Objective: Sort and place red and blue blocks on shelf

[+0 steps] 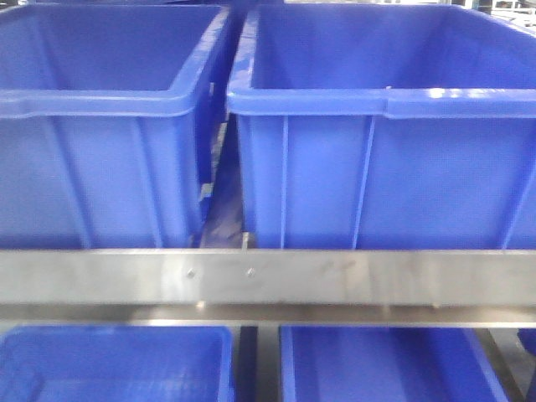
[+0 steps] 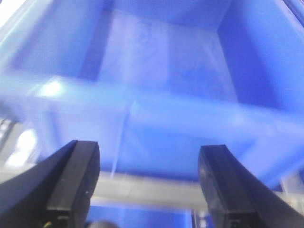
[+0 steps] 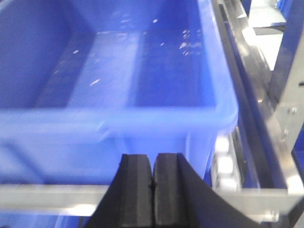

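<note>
Steel, brushed and shiny, makes the nearest thing in the front view: a horizontal rail [image 1: 268, 280] of the shelf [image 1: 251, 314], marked with a few small rivets. Below it sit the rims of two lower blue bins [image 1: 117, 364]. Above and behind it stand two large blue bins side by side, the left one [image 1: 100, 167] and the right one [image 1: 385, 167], with a narrow gap between them.

The left pincer [image 2: 147, 185] gapes wide with nothing between its black fingers [image 2: 76, 175], facing a blurred bin interior [image 2: 161, 61]. The right pincer [image 3: 153, 190] has its pads pressed together, holding nothing visible, before a bin [image 3: 118, 85] beside a perforated upright [image 3: 285, 114] and white rollers [image 3: 223, 161].

No block shows in any view; no writing is legible.
</note>
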`<act>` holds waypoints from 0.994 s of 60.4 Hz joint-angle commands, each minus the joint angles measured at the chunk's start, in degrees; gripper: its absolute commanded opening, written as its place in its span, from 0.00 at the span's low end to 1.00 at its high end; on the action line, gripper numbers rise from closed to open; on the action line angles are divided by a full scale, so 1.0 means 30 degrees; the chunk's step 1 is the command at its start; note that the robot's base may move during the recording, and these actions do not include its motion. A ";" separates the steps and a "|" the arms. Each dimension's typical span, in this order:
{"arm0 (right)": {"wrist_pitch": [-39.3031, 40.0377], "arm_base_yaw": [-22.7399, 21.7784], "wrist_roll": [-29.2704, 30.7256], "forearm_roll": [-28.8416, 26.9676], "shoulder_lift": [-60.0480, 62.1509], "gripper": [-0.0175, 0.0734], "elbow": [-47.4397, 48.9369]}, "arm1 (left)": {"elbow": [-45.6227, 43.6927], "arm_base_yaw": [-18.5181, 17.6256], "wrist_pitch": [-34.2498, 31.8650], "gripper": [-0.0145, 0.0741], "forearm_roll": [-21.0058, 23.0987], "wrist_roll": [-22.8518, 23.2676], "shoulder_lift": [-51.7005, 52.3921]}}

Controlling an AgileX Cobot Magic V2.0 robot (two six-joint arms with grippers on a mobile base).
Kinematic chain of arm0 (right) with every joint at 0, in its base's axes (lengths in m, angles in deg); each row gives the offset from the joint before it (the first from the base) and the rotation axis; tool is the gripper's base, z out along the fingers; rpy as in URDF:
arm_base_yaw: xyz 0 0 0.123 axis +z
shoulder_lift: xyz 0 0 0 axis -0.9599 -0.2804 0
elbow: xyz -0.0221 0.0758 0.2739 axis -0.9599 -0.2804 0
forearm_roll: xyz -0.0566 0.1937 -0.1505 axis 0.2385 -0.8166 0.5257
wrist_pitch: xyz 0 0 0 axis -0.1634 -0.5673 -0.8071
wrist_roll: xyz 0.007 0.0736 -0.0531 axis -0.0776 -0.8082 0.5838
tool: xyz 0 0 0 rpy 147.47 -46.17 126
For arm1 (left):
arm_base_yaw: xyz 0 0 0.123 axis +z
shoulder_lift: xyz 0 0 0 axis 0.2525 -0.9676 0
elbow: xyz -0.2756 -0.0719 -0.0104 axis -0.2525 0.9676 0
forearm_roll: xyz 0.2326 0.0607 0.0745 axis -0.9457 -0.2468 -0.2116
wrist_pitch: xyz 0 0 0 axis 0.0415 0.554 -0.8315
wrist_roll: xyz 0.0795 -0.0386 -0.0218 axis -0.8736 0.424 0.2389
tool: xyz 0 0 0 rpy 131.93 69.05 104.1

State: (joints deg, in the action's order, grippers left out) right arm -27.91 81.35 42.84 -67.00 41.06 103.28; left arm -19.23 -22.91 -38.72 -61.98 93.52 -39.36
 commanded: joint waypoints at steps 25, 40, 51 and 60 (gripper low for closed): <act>0.1483 0.0056 0.0044 0.0035 -0.0006 0.27 0.0536 | -0.0583 -0.0023 -0.1744 0.31 0.0085 0.0008 -0.0086; 0.1483 0.0056 0.0044 0.0035 -0.0006 0.27 0.0536 | -0.0583 -0.0023 -0.1744 0.31 0.0085 0.0008 -0.0086; 0.1483 0.0056 0.0044 0.0035 -0.0006 0.27 0.0536 | -0.0583 -0.0023 -0.1744 0.31 0.0085 0.0008 -0.0086; 0.1466 0.0056 0.0044 0.0035 -0.0006 0.27 0.0536 | -0.0583 -0.0023 -0.1744 0.31 0.0085 0.0008 -0.0086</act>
State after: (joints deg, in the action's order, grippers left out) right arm -27.91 81.35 42.84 -67.00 41.33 103.28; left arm -19.23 -22.91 -38.72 -61.98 93.52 -39.36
